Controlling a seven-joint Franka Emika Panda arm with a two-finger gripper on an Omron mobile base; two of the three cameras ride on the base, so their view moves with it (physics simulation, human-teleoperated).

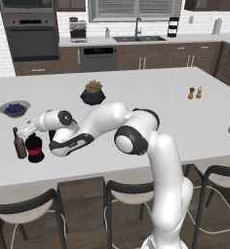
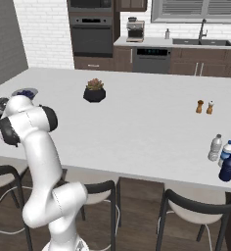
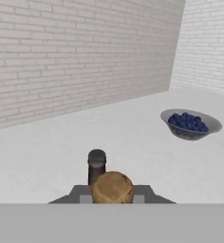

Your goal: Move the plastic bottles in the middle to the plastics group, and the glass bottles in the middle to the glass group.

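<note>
The dark round-bodied glass bottle (image 1: 35, 149) with a red label band stands upright near the island's left front edge. My gripper (image 1: 28, 130) is at its thin neck, shut on it. In the hand view its brown cork-like top (image 3: 112, 187) sits between my fingers (image 3: 81, 193). Right beside it stands the small brown bottle (image 1: 19, 144), whose dark cap (image 3: 96, 163) shows just beyond. A dark-green bottle (image 1: 52, 135) is mostly hidden behind my forearm. At the far right, a clear plastic bottle (image 2: 215, 147), a second clear one (image 2: 226, 151) and a dark blue one (image 2: 227, 169) stand together.
A bowl of blueberries (image 1: 14, 108) sits behind the glass bottles, close to the left edge. A potted plant (image 1: 93, 93) stands mid-counter, and salt and pepper shakers (image 1: 195, 92) further right. Stools line the front edge of the island (image 1: 136, 97).
</note>
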